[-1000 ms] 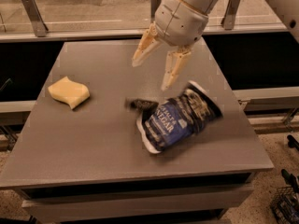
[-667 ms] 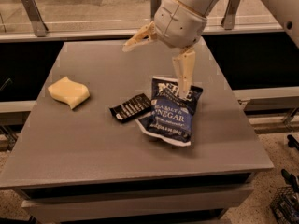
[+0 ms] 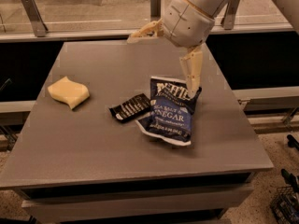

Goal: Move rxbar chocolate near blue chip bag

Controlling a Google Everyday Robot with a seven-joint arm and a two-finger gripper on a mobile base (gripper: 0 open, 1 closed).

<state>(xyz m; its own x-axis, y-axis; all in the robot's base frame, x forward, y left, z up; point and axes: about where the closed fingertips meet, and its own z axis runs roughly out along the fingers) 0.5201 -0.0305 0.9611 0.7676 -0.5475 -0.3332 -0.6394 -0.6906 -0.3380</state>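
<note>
**Tabletop scene, seen from the front and above.** The gripper (image 3: 161, 68) hung over the far right part of the grey table (image 3: 117, 148). Its two pale fingers (image 3: 192, 73) were spread wide apart and held nothing. One finger pointed left, roughly level, above the back of the tabletop. The other pointed down, and its tip overlapped the upper right edge of the bag (image 3: 169, 113). Whether that tip touched the foil could not be told.

The bag, dark blue with white lettering and white edges, lay flat just right of the table's centre, with its top towards the far edge. The bar (image 3: 131, 108), a small black wrapper with rows of white print, lay flat directly left of the bag. It was tilted so that its right end sat farther back, and that end met the bag's left edge or lay just beside it.

The sponge (image 3: 68, 92), pale yellow with a wavy outline, lay well apart from both, near the left edge of the table. A metal rail (image 3: 70, 34) ran behind the table.
</note>
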